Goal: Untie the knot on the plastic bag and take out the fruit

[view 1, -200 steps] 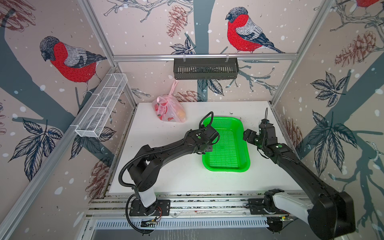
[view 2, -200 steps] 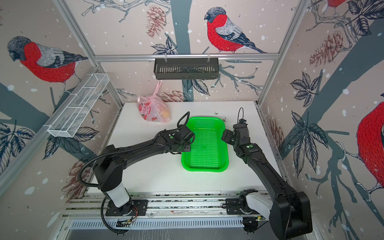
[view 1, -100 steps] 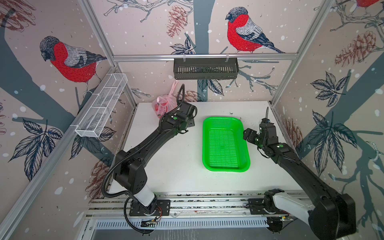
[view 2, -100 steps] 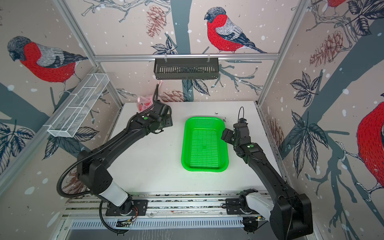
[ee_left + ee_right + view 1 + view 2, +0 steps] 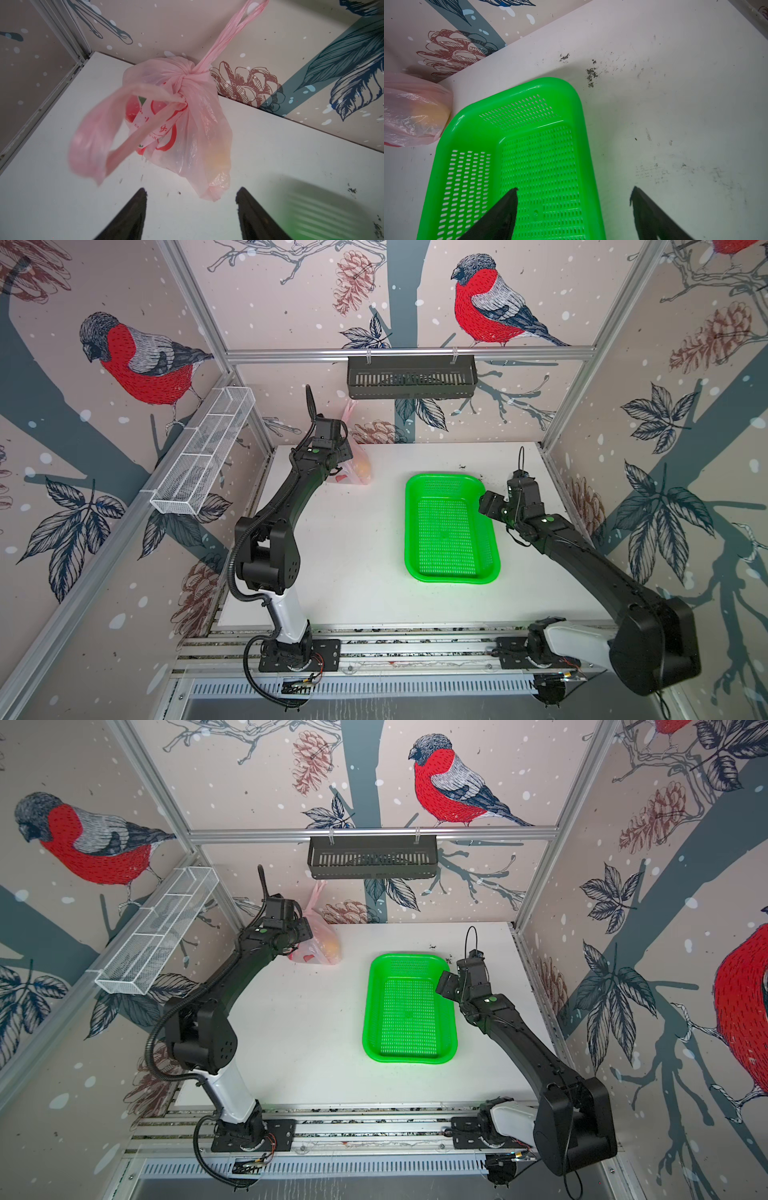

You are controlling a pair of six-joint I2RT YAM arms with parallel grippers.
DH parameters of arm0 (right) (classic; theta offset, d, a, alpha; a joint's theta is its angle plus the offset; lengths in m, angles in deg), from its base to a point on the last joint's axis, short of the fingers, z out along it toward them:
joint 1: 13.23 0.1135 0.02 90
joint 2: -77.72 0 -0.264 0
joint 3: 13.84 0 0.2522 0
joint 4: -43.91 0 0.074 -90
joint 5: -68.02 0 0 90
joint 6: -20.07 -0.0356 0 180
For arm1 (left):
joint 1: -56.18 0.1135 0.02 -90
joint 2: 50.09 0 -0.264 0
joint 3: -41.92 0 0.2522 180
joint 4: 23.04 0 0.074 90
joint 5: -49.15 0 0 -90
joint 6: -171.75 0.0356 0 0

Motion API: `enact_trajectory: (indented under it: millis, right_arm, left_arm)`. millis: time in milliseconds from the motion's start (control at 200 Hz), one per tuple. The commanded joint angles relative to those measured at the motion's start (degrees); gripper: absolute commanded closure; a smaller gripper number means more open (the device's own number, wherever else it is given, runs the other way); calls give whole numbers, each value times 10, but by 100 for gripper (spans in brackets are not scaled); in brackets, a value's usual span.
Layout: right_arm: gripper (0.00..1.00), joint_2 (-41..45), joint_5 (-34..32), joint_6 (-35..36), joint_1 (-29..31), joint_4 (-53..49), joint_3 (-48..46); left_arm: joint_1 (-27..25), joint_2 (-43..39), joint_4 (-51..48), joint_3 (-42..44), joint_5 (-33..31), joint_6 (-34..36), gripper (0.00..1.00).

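Observation:
The plastic bag [image 5: 199, 133], pale pink with red prints, sits at the back left of the table against the wall, as both top views show [image 5: 360, 472] [image 5: 322, 952]. Its knot [image 5: 184, 83] is tied on top; one loop handle [image 5: 239, 22] stands up and the other hangs toward the camera. An orange fruit [image 5: 220, 158] shows faintly through the film; other fruit is hidden. My left gripper [image 5: 191, 188] is open just short of the bag, touching nothing. My right gripper [image 5: 575, 188] is open and empty over the right rim of the green basket [image 5: 517, 87].
The green perforated basket [image 5: 451, 485] lies right of the table's middle. A black slotted basket [image 5: 411, 377] hangs on the back rail, and a white wire shelf [image 5: 203, 456] is fixed to the left wall. Bare white table [image 5: 353, 551] lies between the left arm and the green basket.
My left arm swung from the basket's left rim to the back left, up to the bag, and its jaws spread a little wider. The right arm barely moved.

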Motion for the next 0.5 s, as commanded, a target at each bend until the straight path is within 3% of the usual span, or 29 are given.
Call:
enact_trajectory:
  millis: [0, 495]
  right_arm:
    - [14, -25, -13, 1, 1, 20, 18]
    - [14, -99, -19, 20, 0, 25, 84]
  left_arm:
    - [7, 46, 25, -38, 20, 16, 31]
    - [7, 265, 0, -236, -28, 42, 39]
